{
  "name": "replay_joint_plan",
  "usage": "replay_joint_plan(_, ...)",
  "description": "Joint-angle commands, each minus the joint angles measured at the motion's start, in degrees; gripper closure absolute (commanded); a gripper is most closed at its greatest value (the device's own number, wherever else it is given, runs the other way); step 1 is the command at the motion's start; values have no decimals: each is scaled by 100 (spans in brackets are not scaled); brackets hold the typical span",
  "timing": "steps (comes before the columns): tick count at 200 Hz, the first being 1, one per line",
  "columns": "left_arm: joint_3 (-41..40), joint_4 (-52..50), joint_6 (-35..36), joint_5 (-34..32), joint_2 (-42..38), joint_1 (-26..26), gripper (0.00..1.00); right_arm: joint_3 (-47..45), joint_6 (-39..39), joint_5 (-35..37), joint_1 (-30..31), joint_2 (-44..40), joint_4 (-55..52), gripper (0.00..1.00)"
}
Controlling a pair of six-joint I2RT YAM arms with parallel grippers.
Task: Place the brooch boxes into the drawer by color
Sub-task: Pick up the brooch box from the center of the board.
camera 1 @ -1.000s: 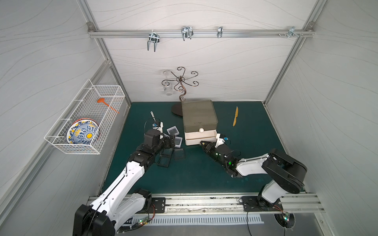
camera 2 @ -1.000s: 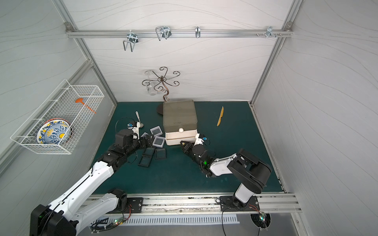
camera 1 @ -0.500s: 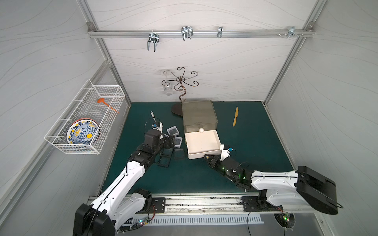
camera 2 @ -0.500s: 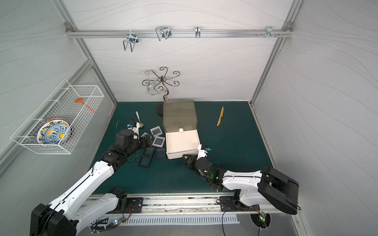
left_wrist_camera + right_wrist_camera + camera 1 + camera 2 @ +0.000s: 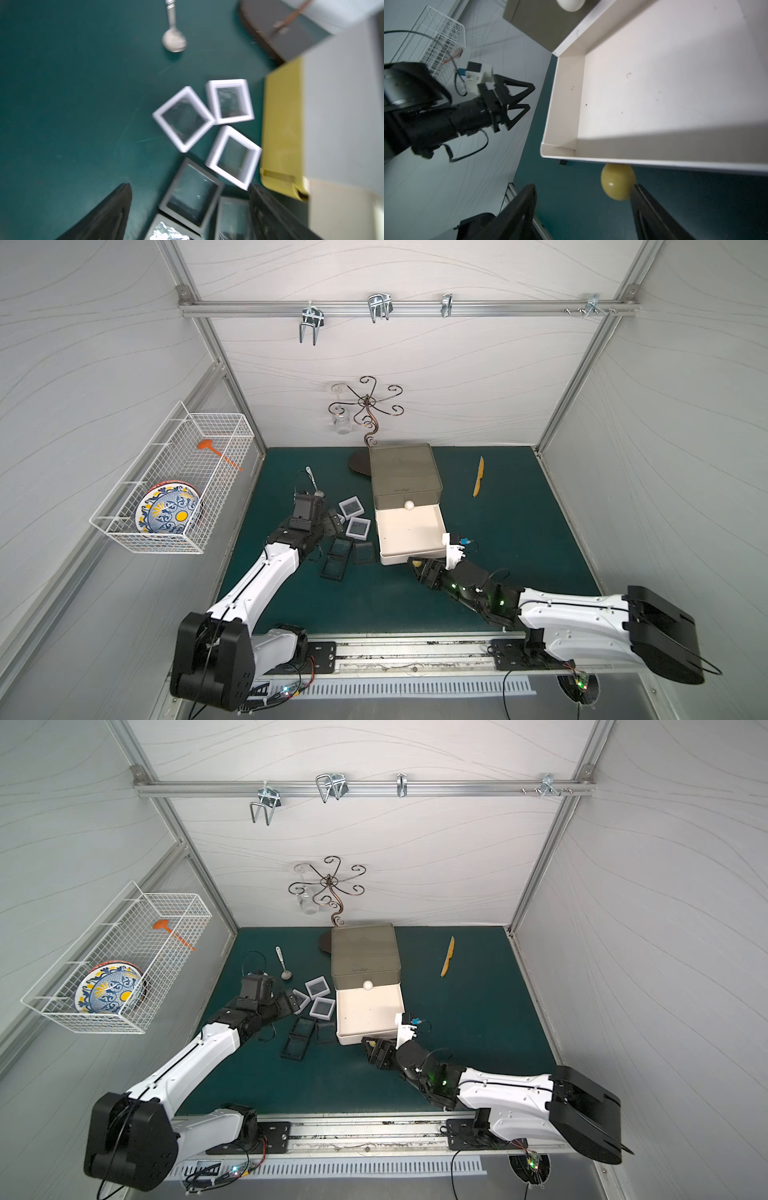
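The brooch boxes are all lying on the bench [image 5: 498, 506], just left of the drawer. Three white-rimmed ones [image 5: 318, 987] are clustering corner to corner. Three black-rimmed ones [image 5: 302, 1026] are sitting beside them, nearer the front edge, and two of these are lying end to end.

The drawer [image 5: 405, 472] is standing near the middle of the far edge. Its white tier [image 5: 409, 531] is sticking out toward the front edge, its inside showing in both top views.

The right pincer [image 5: 583, 193] is hanging open at that tier's front. The tier's yellowish knob [image 5: 617, 181] is sitting between the spread fingers and seemingly brushing one of them, though the close angle is making contact hard to judge. The left pincer [image 5: 190, 188] is hovering open above the black-rimmed boxes, gripping none of them.

A spoon [image 5: 174, 41] is lying past the white-rimmed boxes toward the far edge. A yellow knife [image 5: 478, 477] is lying to the right of the drawer.
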Motion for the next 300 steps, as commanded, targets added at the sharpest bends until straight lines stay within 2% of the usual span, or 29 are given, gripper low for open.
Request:
replay_joint_plan(1, 514, -239, -246, 123, 596, 220, 10, 118, -795, 289, 128, -421, -1107, 27)
replay_joint_plan(30, 1124, -539, -186, 388, 1649, 494, 16, 239, -1233, 349, 109, -962, -2104, 32)
replay_joint_plan(55, 1378, -492, -184, 571, 2277, 553, 27, 164, -1419, 574, 97, -1572, -2595, 34)
replay_joint_plan(72, 1473, -462, -221, 569, 2552, 553, 47, 111, -1561, 782, 83, -2006, -2866, 34)
replay_joint_plan(79, 1490, -435, -249, 563, 2609, 552, 51, 112, -1627, 859, 86, -2164, -2994, 34)
replay_joint_plan(107, 1562, -422, -283, 542, 2741, 553, 53, 129, -1833, 945, -69, -2625, -3400, 33)
replay_joint_plan(134, 1650, -455, -257, 442, 2852, 552, 49, 107, -1917, 670, -401, -2832, -3554, 34)
replay_joint_plan(150, 1686, -491, -220, 409, 2940, 553, 57, 107, -1944, 559, -541, -2883, -3581, 33)
replay_joint_plan(164, 1686, -470, -226, 412, 2969, 552, 68, 112, -1992, 495, -615, -2893, -3568, 33)
replay_joint_plan(196, 1677, -456, -190, 406, 3066, 548, 71, 138, -2019, 366, -743, -2837, -3559, 33)
replay_joint_plan(211, 1661, -448, -193, 406, 3101, 552, 76, 147, -2027, 331, -764, -2812, -3548, 33)
replay_joint_plan(237, 1636, -433, -184, 424, 3036, 553, 100, 180, -2121, 318, -775, -2757, -3511, 33)
replay_joint_plan(266, 1492, -331, -129, 452, 2587, 553, 100, 308, -2361, 190, -826, -2613, -3404, 33)
replay_joint_plan(300, 1232, -149, 203, 896, 1486, 528, 100, 545, -2776, -403, -1080, -2465, -3297, 32)
